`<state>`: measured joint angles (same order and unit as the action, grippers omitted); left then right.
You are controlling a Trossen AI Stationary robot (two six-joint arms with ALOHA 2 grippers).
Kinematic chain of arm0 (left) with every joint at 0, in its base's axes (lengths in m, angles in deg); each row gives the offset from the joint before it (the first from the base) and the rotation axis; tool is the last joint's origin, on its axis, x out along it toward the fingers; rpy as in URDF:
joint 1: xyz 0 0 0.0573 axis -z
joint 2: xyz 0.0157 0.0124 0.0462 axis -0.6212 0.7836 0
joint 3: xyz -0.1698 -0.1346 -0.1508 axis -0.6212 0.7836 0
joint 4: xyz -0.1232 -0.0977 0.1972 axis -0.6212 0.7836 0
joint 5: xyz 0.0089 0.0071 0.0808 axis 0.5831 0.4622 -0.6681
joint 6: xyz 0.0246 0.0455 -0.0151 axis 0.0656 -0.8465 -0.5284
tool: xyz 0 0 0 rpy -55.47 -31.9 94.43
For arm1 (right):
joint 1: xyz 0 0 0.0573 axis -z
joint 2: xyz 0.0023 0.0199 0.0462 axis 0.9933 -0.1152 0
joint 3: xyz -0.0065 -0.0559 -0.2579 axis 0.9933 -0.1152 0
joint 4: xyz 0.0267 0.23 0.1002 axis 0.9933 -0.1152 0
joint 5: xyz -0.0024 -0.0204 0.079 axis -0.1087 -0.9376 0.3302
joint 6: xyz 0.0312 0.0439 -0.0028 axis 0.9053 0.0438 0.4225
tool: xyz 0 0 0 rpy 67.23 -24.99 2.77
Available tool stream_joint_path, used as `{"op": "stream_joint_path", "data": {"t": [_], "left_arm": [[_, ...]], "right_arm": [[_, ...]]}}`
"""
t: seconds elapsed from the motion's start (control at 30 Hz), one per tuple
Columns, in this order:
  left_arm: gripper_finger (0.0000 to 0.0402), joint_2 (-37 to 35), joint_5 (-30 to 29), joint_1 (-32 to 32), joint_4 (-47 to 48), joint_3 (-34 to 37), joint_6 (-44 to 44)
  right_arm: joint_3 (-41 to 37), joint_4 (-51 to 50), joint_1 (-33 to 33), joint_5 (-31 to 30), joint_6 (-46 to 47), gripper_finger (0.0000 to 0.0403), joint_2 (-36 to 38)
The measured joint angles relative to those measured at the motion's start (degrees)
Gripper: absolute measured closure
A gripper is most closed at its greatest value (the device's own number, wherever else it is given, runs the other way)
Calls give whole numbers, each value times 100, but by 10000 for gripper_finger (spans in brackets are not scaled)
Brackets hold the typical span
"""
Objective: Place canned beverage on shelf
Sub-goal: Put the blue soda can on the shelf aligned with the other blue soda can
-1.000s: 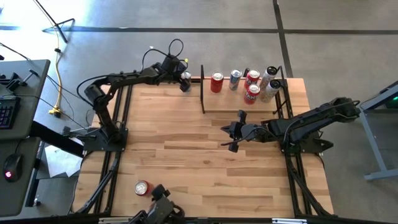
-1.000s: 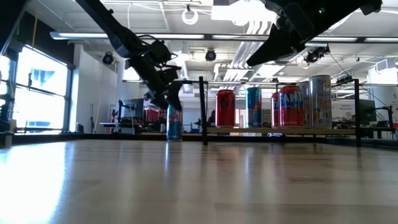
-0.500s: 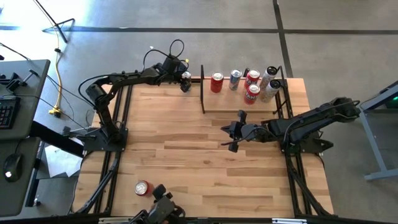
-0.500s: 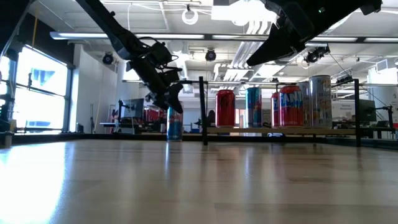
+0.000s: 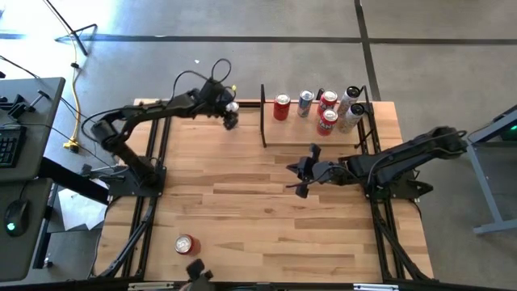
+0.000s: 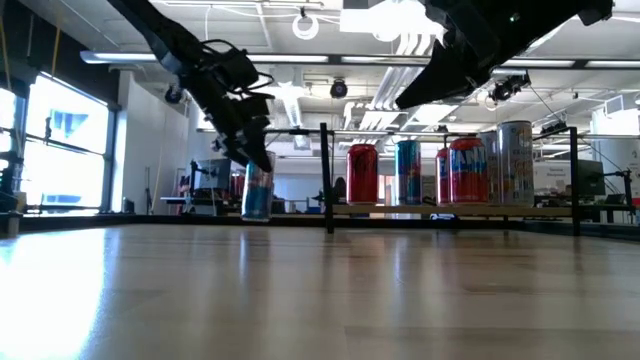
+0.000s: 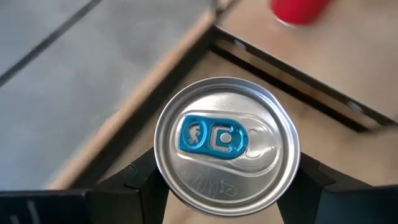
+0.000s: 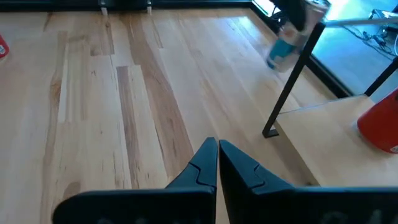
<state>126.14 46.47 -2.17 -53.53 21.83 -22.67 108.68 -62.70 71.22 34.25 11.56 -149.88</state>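
A blue can with a silver top [image 7: 227, 149] is in my left gripper [image 5: 230, 115], near the table's far edge and left of the shelf; it also shows in the low view [image 6: 256, 195]. The shelf [image 5: 311, 136] is a pale wood panel between thin black bars at the table's far right. Several red and silver cans [image 5: 326, 121] stand upright along its far side. My right gripper [image 5: 301, 170] is shut and empty over the table just in front of the shelf. My left gripper pinches the can's side wall just under the top rim [image 7: 163, 182] between its two fingers, one on each side. The fingers come from above, slanting down from the table's left. The can hangs below them, slightly tilted, its bottom [image 6: 256, 217] just clear of the table.
A red can [image 5: 187, 243] lies near the table's front edge at the left. An upright black bar [image 5: 263, 121] marks the shelf's left side, between the held can and the panel. Bare slatted tabletop [image 5: 234, 186] lies in the middle.
My left gripper has carried the blue can toward the table's left edge and a little toward the near edge, away from the shelf's black bar. The can has risen slightly off the table and now tilts a little.
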Motion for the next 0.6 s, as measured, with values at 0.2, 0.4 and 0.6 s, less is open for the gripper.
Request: {"op": "stream_joint_path", "data": {"t": [0.2,0.4,0.6], "left_arm": [[192,-1066,330,428,-559,1326,394],[192,-2010,410,1215,-1396,2444,1324],[192,-2190,-91,2185,-1450,2715,1961]], "right_arm": [[0,485,-117,-237,295,403,-680],[0,2065,-416,-418,187,403,-1827],[0,3137,-663,-593,304,403,-2641]]}}
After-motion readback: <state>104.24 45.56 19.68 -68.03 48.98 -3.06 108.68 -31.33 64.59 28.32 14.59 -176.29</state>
